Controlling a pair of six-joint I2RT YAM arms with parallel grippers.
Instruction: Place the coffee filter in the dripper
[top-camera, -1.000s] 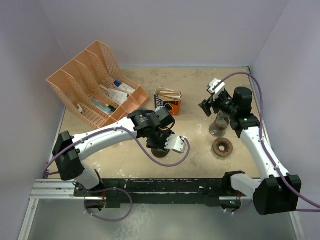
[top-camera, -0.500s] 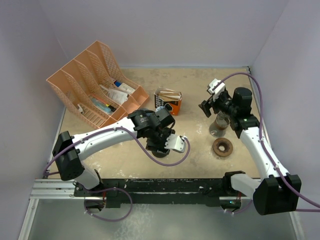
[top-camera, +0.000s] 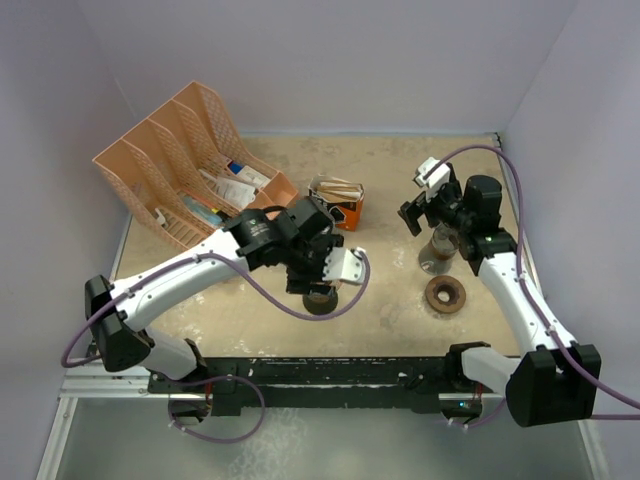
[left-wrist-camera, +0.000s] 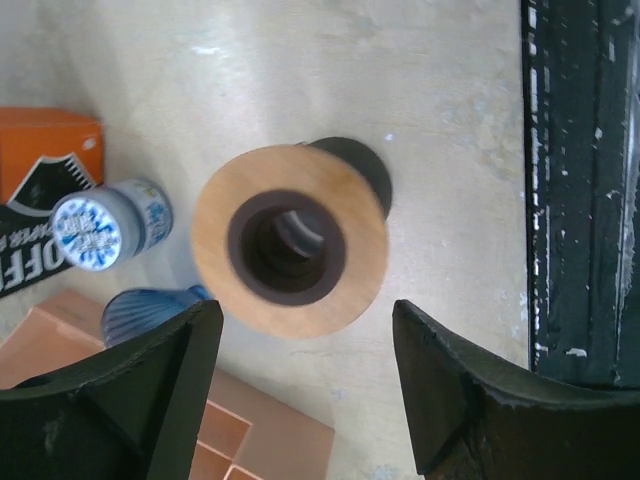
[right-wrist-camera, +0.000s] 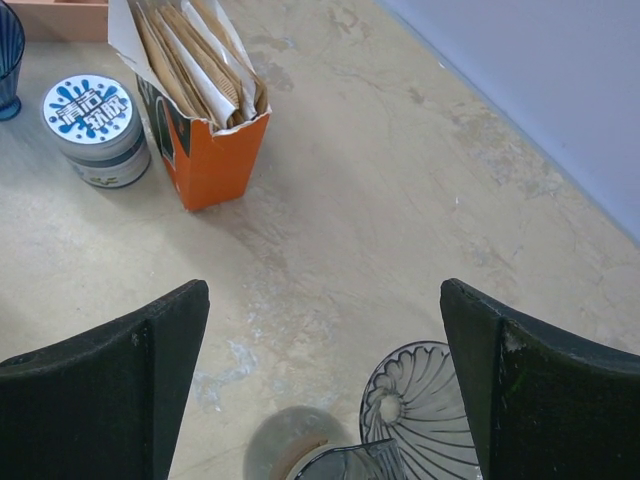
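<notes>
Top external shows what has just changed: both grippers have spread. The left gripper (left-wrist-camera: 307, 320) has lifted above the wood-collared stand (left-wrist-camera: 290, 240) at lower centre, its fingers apart with nothing between them. The right gripper (right-wrist-camera: 322, 300), fingers wide and empty, hangs over the glass dripper (right-wrist-camera: 420, 405) at right. We judge that nothing is carried, so fetching lies ahead. Coffee filters (right-wrist-camera: 195, 60) stand bunched in the orange box (right-wrist-camera: 210, 150) at upper centre, well apart from the dripper, which looks bare. At upper left, the peach file rack (top-camera: 185, 165) holds small packets and tubes.
</notes>
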